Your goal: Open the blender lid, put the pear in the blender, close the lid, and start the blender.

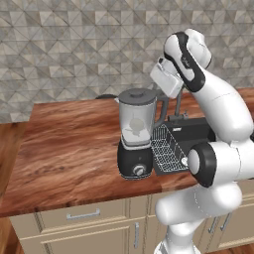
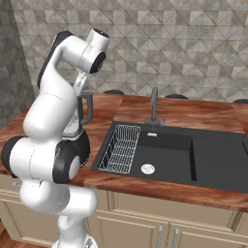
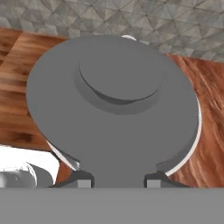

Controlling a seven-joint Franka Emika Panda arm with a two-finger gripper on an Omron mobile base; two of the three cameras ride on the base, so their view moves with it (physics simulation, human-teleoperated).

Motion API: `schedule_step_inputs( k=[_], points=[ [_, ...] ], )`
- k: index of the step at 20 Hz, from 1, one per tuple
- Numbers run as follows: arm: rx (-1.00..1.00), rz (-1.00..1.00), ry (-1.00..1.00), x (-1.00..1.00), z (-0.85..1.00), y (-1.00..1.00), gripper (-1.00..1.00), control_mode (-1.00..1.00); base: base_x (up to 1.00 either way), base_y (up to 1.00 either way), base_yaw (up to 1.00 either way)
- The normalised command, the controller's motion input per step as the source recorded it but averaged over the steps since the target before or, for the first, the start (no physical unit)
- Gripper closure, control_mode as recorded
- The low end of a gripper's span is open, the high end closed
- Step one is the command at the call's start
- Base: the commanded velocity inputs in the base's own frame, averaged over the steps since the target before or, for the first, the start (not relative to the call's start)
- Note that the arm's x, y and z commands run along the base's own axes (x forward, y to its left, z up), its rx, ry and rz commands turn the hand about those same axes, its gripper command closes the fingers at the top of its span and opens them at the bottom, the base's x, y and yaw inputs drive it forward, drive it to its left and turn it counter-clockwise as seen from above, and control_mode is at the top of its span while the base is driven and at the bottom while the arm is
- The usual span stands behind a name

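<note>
The blender (image 1: 135,149) stands on the wooden counter (image 1: 69,144), its black base and silver knob (image 1: 139,171) facing front. The dark grey blender lid (image 1: 136,94) rests on top of the clear jar. In the hand view the blender lid (image 3: 113,100) is very close, and the jar's white rim peeks out under its right edge. My gripper (image 3: 118,180) is shut on the lid's side tab, one finger against each side. A pale roundish shape (image 1: 135,125) shows through the glass; it looks like the pear.
Right of the blender is a black sink (image 2: 169,150) with a wire rack (image 2: 121,147) in it and a faucet (image 2: 154,104) behind. The tiled wall runs close behind the counter. Drawers and cabinet doors sit below the front edge.
</note>
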Motion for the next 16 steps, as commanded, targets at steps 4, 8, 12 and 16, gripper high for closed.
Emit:
schedule_step_inputs(
  k=[4, 8, 12, 16],
  points=[
    [0.0, -0.09, 0.0, -0.12, -0.02, 0.02, -1.0, -1.0, 0.0, 0.0, 0.0],
    [0.0, -0.05, 0.0, 0.0, 0.0, 0.0, -1.0, -1.0, 0.0, 0.0, 0.0],
    [0.0, -0.04, 0.0, 0.0, 0.0, 0.0, -1.0, -1.0, 0.0, 0.0, 0.0],
    [-0.01, -0.04, 0.0, -0.04, 0.25, 0.0, -1.0, -1.0, 0.0, 0.0, 0.0]
  ],
)
